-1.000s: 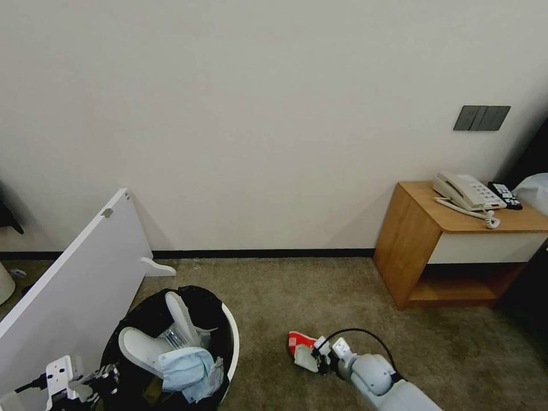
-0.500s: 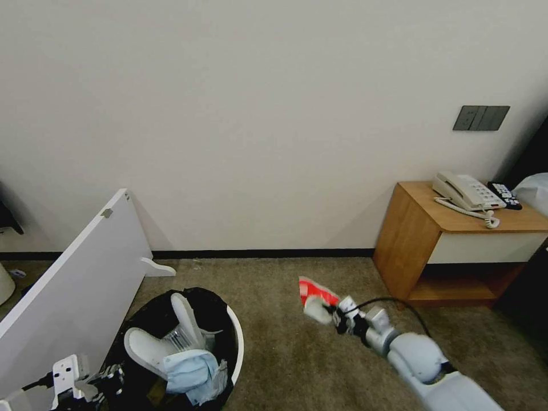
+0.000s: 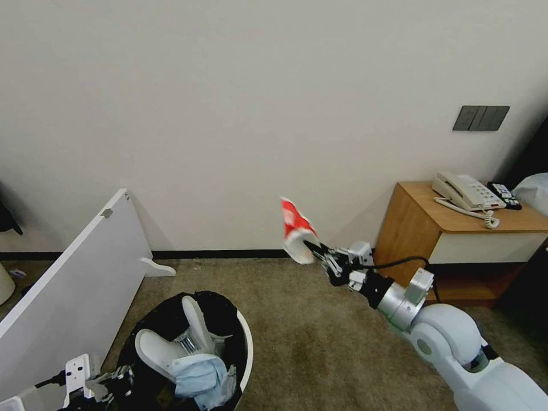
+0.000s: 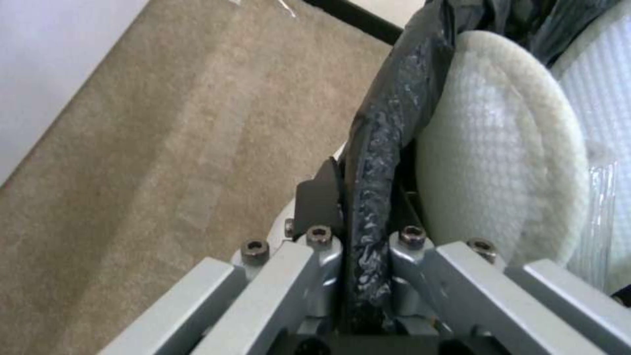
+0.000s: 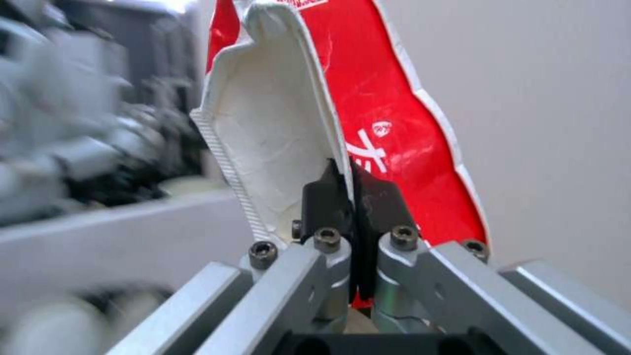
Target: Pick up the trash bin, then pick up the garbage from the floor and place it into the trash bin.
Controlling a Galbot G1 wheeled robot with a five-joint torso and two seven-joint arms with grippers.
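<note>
Currently the right tool [image 3: 311,246], clamped on the red-white packet [image 3: 295,230], holds it at frame centre for disposal; the left tool [image 4: 365,231], lower left, pinches the trash bin [image 3: 242,337] rim, steadying it.

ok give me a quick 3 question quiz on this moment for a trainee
1. True or false: the red-white packet is lying on the carpet.
2. Multiple choice: what is the left gripper shut on? A) a slipper B) the bag-lined rim of the bin C) the phone
3. Fill in: the right gripper holds the packet up in front of the ____.

Key
1. False: the right gripper holds it in the air.
2. B
3. wall
</note>
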